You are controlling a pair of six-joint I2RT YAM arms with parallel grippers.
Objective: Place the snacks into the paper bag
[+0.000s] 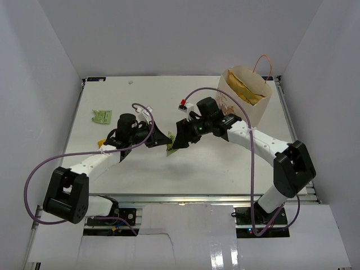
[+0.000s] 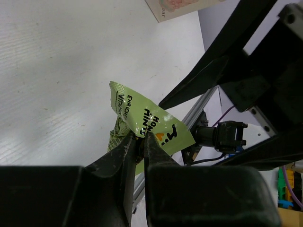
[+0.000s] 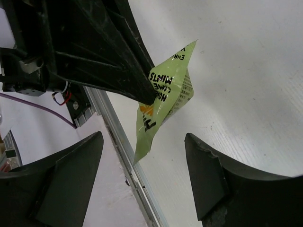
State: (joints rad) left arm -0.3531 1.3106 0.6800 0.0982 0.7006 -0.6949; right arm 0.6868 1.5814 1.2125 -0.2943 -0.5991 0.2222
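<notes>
A lime-green snack packet (image 2: 151,120) hangs above the table with my left gripper (image 2: 140,142) shut on the middle of its side. In the top view this packet (image 1: 170,149) is at mid-table, between my left gripper (image 1: 163,140) and my right gripper (image 1: 180,138). My right gripper (image 3: 143,144) is open, and the packet's (image 3: 165,99) free end dangles between its two fingers without touching them. The cream paper bag (image 1: 256,109) stands upright at the back right with a tan-gold chip bag (image 1: 243,90) inside. A second green packet (image 1: 102,116) lies flat at the left.
A small yellow packet (image 1: 102,142) peeks out beside the left arm. Purple cables loop over both arms. The table's metal front rail (image 3: 128,156) runs just below the grippers. White walls close in the table on three sides.
</notes>
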